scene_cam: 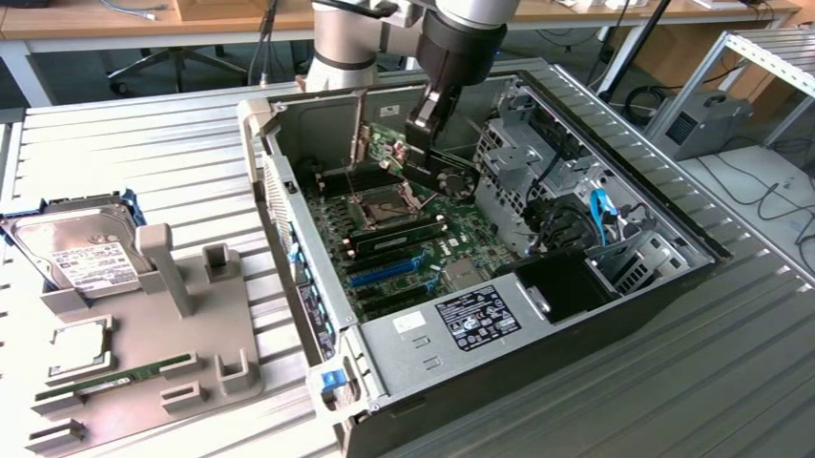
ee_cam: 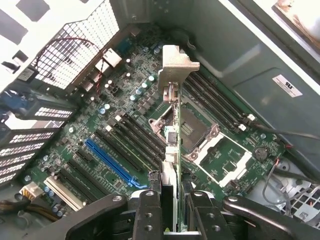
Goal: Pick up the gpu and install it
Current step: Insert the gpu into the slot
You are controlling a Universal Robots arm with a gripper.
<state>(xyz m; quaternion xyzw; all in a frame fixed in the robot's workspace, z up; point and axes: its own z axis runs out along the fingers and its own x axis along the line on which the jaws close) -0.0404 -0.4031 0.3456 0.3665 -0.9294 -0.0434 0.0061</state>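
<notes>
One gripper [ee_cam: 171, 207] clenched on one gpu [ee_cam: 172, 125], card edge-on between its fingers, bracket at the far end, over the motherboard [ee_cam: 100, 125] inside one open case [scene_cam: 421, 353]; one hard drive [scene_cam: 71, 253], one RAM stick [scene_cam: 114, 380] outside

The thin flat gpu card [ee_cam: 173, 136] ends in a bracket of dull silvery metal, and the gripper [ee_cam: 175, 201] holding it looks matt black. The open grey computer case [scene_cam: 312, 124] is smooth sheet metal, standing on a ribbed, satin-finish metal table [scene_cam: 153, 143].
</notes>
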